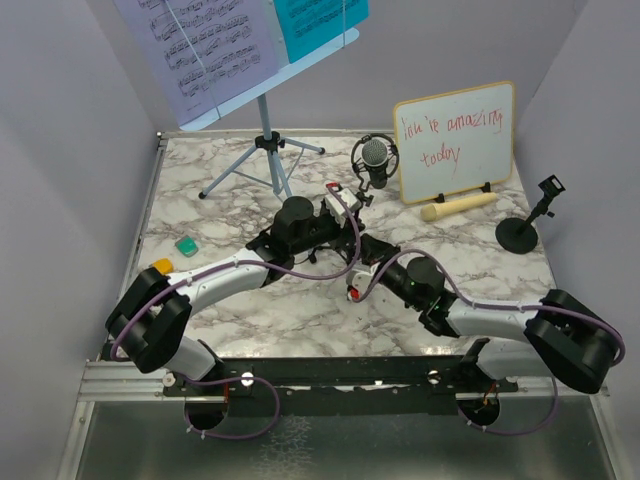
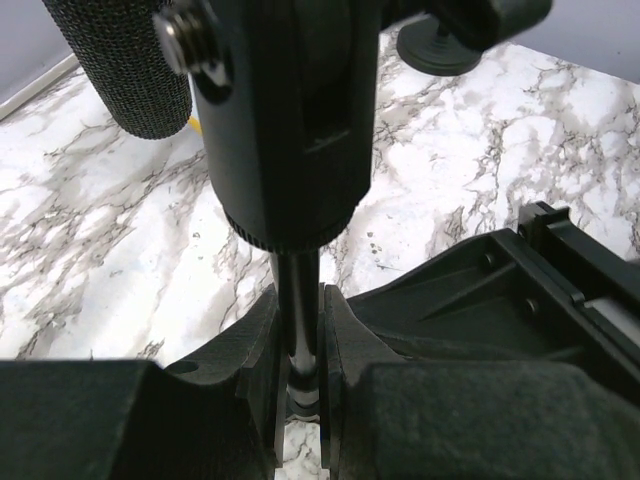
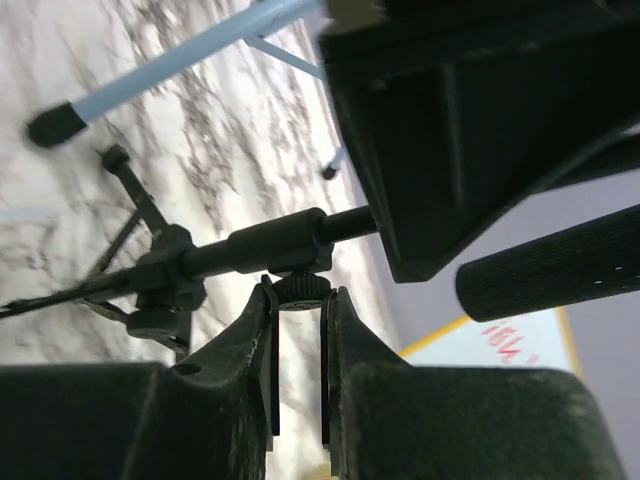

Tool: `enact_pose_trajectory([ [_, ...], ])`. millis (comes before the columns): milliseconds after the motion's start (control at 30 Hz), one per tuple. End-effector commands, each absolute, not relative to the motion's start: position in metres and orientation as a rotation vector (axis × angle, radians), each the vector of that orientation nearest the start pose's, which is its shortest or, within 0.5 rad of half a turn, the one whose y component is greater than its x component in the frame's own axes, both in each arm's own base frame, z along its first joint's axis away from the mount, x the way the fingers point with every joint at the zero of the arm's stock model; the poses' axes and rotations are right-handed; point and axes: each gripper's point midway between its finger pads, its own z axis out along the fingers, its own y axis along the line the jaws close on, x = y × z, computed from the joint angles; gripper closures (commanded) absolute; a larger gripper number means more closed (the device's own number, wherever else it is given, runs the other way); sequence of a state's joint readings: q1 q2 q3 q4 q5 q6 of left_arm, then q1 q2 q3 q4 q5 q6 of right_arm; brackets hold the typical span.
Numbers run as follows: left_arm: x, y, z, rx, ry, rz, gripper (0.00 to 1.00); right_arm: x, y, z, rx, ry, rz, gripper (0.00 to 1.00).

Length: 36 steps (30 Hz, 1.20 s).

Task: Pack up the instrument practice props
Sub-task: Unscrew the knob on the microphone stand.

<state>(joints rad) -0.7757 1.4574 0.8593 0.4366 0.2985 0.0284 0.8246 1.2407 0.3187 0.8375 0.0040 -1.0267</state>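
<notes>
Got my left gripper (image 2: 300, 310) clamped on the black studio microphone (image 2: 290, 120) stem, right gripper (image 3: 298, 300) hugging its knob (image 3: 300, 286), can't tell if it's actually pinching.

Tabletop (image 1: 300, 305) white marble, grey-veined.
11 o'clock: light-blue music rack (image 1: 325, 55); pale music sheet (image 1: 200, 45), black notation; cyan sheet (image 1: 320, 20).
1 o'clock: whiteboard (image 1: 455, 140), wood frame, red writing; black studio microphone (image 1: 373, 155); cream handheld microphone (image 1: 458, 207).
9 o'clock: green block (image 1: 185, 245), orange block (image 1: 160, 265).

Soft, even light filled the overhead view; shadows were faint. Both wrist views were dark along the bottom, the black studio microphone (image 2: 125, 65) slightly soft at upper left.
</notes>
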Motion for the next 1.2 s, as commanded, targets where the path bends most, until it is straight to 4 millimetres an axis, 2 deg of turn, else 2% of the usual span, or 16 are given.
enact_pose_trajectory([
  [0,0.266,-0.378,0.211,1.006,1.52,-0.921,1.0,0.289,0.24,0.142,-1.47,0.905,-0.459,0.97],
  [133,0.267,-0.376,0.212,1.013,1.516,-0.903,1.0,0.28,0.25,0.135,-1.423,0.988,-0.286,0.85],
  [267,0.269,-0.373,0.213,1.016,1.513,-0.881,1.0,0.267,0.258,0.144,-1.266,1.112,-0.037,0.61],
  [333,0.269,-0.373,0.212,1.017,1.513,-0.874,1.0,0.262,0.259,0.148,-1.166,1.184,0.08,0.52],
  [567,0.273,-0.371,0.21,1.014,1.518,-0.846,1.0,0.243,0.252,0.163,-0.807,1.382,0.462,0.4],
  [700,0.274,-0.37,0.207,1.015,1.522,-0.833,1.0,0.246,0.237,0.171,-0.541,1.512,0.601,0.29],
  [800,0.275,-0.37,0.207,1.014,1.522,-0.828,1.0,0.249,0.224,0.173,-0.348,1.578,0.719,0.26],
  [933,0.276,-0.369,0.208,1.009,1.523,-0.821,1.0,0.249,0.213,0.183,-0.098,1.58,0.958,0.27],
  [1033,0.275,-0.369,0.209,1.008,1.522,-0.826,1.0,0.244,0.215,0.192,-0.011,1.551,1.116,0.28],
  [1167,0.275,-0.37,0.209,1.008,1.522,-0.83,1.0,0.245,0.222,0.191,0.088,1.582,1.26,0.31],
])
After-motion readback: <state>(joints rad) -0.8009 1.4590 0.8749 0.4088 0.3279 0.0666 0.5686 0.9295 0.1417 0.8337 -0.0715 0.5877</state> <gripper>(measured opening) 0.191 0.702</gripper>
